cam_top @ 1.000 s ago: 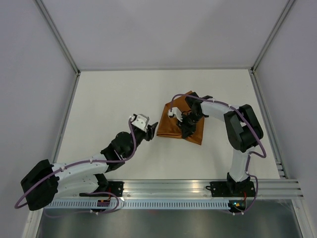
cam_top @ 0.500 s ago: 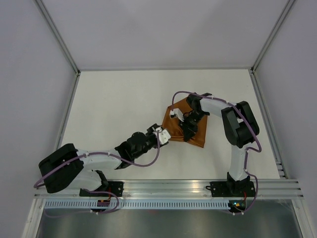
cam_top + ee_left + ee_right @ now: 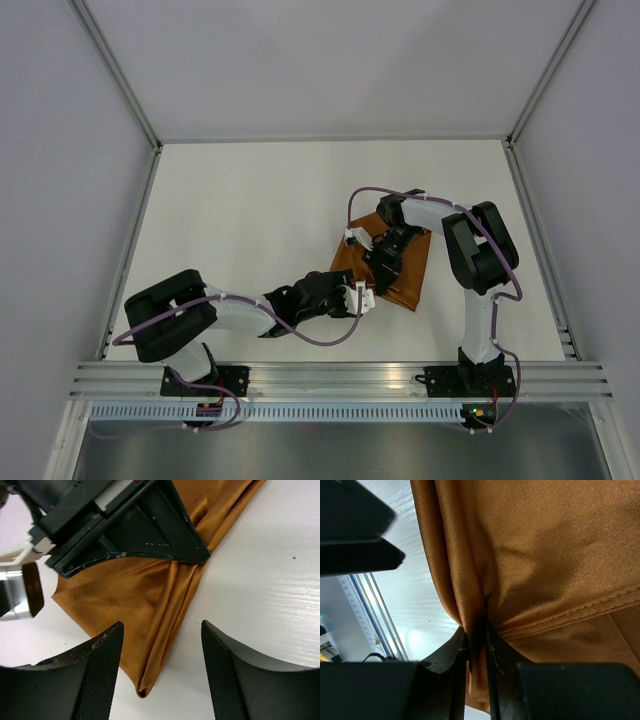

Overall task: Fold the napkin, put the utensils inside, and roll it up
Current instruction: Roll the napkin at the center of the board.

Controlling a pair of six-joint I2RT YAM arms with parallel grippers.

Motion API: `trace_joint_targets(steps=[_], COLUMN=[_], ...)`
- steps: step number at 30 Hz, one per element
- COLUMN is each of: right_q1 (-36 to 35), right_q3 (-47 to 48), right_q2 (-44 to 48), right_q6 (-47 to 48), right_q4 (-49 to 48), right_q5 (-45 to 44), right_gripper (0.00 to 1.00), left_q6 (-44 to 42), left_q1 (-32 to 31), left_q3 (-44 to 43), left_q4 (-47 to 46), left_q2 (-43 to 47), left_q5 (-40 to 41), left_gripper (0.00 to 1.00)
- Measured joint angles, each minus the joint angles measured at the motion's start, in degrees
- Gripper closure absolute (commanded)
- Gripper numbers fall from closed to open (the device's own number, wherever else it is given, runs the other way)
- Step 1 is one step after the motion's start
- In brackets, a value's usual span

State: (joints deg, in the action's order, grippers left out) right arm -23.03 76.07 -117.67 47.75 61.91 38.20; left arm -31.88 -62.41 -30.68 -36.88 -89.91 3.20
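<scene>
1. One napkin (image 3: 408,278): thin rust-brown woven cloth with a slight sheen and a stitched hem. It is folded into a compact, roughly four-sided bundle lying on the table right of centre, in front of the right arm. The left wrist view shows a narrow pleated fold running to a pointed near corner (image 3: 150,595).
2. One right gripper (image 3: 383,262): black, angular, hard plastic. Its jaws are clenched on a gathered ridge of the napkin (image 3: 545,555), and the cloth is bunched into a tight crease between the two pads (image 3: 477,635).
3. One left gripper (image 3: 362,297): black fingers with cross-hatched, textured faces. The jaws are released and stand wide apart (image 3: 161,630), one on each side of the napkin's pointed corner and gripping nothing.
4. One table (image 3: 250,220): white, flat and matt, with faint grain.
5. One rail (image 3: 340,375): ribbed aluminium along the near edge, carrying both arm bases.
6. Two cables (image 3: 320,340), purple and looped, one along each arm.
7. Changes over the last second:
   - The left arm has swung right and stretched out, bringing its gripper from off the cloth's left edge to the near corner.
   - The left jaws have widened.
   - The napkin's outline has drawn in, with its far tip pulled nearer.
   - The right grip is unchanged.
</scene>
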Motion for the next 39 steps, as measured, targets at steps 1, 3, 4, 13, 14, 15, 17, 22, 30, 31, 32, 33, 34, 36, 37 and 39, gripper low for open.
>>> trace_joint_targets(steps=[1, 3, 4, 13, 14, 15, 17, 22, 30, 31, 32, 33, 34, 36, 37, 39], right_q1=[0.0, 0.0, 0.0, 0.0, 0.0, 0.0, 0.0, 0.0, 0.2, 0.4, 0.5, 0.7, 0.9, 1.2, 1.3, 1.6], right_q3=[0.0, 0.1, 0.1, 0.1, 0.2, 0.2, 0.3, 0.4, 0.6, 0.6, 0.6, 0.6, 0.6, 0.6, 0.7, 0.9], right_q2=[-0.2, -0.3, -0.4, -1.0, -1.1, -1.2, -1.3, -1.5, -1.7, -1.7, -1.7, -1.7, -1.7, -1.7, -1.7, -1.7], right_q6=[-0.1, -0.3, -0.4, -1.1, -1.1, -1.2, -1.3, -1.3, -1.3, -1.3, -1.3, -1.3, -1.3, -1.2, -1.2, -1.1], right_q4=[0.3, 0.9, 1.1, 2.4, 2.5, 2.6, 2.8, 3.3, 3.6, 3.7, 3.8, 3.9, 4.0, 4.2, 4.3, 4.7], right_q5=[0.0, 0.1, 0.1, 0.0, 0.0, 0.0, 0.0, 0.0, -0.1, -0.1, -0.3, -0.5, -0.6, -0.9, -1.1, -1.8], right_gripper=[0.78, 0.78, 0.78, 0.78, 0.78, 0.78, 0.78, 0.78, 0.78, 0.78, 0.78, 0.78, 0.78, 0.78, 0.78, 0.77], left_q6=[-0.3, -1.0, -1.4, -5.2, -5.5, -5.7, -6.0, -6.2, -6.1, -6.1, -6.1, -6.1, -6.1, -6.2, -6.3, -6.3], left_q1=[-0.1, -0.3, -0.3, -0.6, -0.6, -0.6, -0.6, -0.4, 0.9, 1.0, 1.0, 1.0, 1.0, 1.1, 1.1, 1.2], left_q3=[-0.4, -1.3, -1.9, -7.3, -8.0, -8.5, -10.0, -12.1, -15.7, -16.1, -16.6, -17.1, -17.6, -19.0, -20.0, -22.6], left_q4=[0.3, 0.7, 0.9, 3.0, 3.6, 4.0, 5.2, 6.8, 10.9, 11.6, 12.3, 12.9, 13.5, 15.7, 17.2, 20.9], left_q2=[-0.9, -2.7, -3.8, -10.2, -10.8, -11.3, -12.0, -13.4, -15.5, -15.7, -16.0, -16.2, -16.4, -16.8, -17.0, -17.6], left_q5=[-0.4, -0.7, -0.8, -3.5, -3.9, -4.2, -5.0, -6.4, -10.4, -10.8, -11.5, -11.8, -12.2, -13.0, -13.4, -14.0], left_gripper=[0.3, 0.3, 0.3, 0.3, 0.31, 0.31, 0.33, 0.41, 0.65, 0.7, 0.72, 0.76, 0.85, 0.91, 0.97, 0.98])
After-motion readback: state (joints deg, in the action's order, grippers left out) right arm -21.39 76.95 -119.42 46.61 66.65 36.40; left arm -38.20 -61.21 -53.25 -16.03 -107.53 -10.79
